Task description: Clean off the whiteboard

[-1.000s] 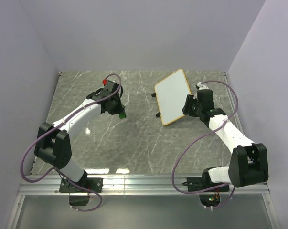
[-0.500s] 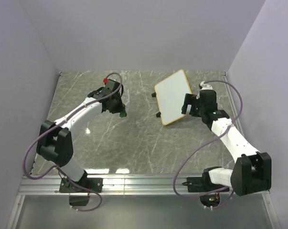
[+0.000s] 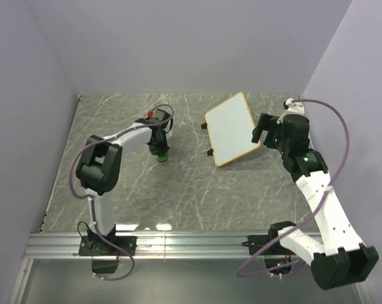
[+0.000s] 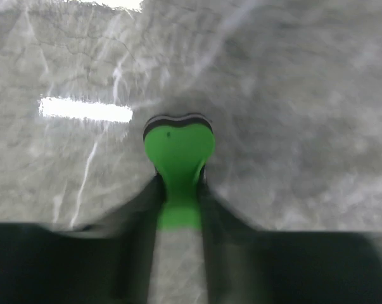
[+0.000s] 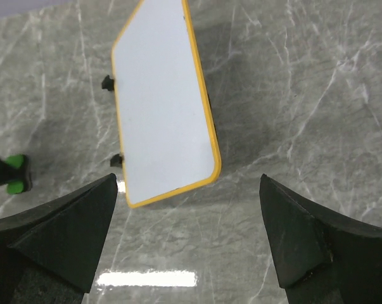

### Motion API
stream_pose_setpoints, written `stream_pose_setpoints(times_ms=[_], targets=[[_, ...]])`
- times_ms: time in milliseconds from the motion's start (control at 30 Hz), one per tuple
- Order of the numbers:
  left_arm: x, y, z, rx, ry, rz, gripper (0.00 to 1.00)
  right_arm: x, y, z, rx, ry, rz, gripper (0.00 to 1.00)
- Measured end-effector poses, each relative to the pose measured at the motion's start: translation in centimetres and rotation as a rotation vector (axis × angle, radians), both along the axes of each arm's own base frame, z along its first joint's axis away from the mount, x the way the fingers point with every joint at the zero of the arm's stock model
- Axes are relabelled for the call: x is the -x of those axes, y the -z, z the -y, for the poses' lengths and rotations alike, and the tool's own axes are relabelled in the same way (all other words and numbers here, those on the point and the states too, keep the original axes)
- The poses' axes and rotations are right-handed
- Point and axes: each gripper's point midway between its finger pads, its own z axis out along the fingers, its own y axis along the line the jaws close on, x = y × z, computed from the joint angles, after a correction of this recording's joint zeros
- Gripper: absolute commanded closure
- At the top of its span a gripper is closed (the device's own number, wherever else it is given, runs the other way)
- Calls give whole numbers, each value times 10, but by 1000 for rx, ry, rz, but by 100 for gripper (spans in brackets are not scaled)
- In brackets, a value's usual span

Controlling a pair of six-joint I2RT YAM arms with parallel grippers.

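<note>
Withdrawing right jaws, spread wide, whiteboard (image 3: 230,130) unmoved

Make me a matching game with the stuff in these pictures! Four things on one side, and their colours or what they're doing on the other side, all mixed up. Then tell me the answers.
Things:
1. whiteboard
2. green eraser
3. right gripper
4. table

Matches:
A. open wide
B. grey marble pattern
C. orange frame
D. pinched by the left gripper

Pairs: 1-C, 2-D, 3-A, 4-B
</note>
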Motion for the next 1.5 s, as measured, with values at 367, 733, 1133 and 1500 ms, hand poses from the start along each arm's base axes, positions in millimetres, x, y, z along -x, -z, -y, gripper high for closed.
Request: stream_pose_setpoints(times_ms=[367, 733, 1133, 1500], targets=[[-21, -8, -5, -48, -34, 14, 1, 46, -41, 5, -42, -1, 85, 0], [-9, -155, -8, 115, -79, 274, 3, 83, -69, -32, -231, -167, 147, 0], [-5, -379, -12, 332, -80, 736, 1, 121, -62, -38, -316, -204, 173, 0], [4, -421, -10, 364, 33, 898, 2, 153, -53, -43, -351, -263, 228, 0]])
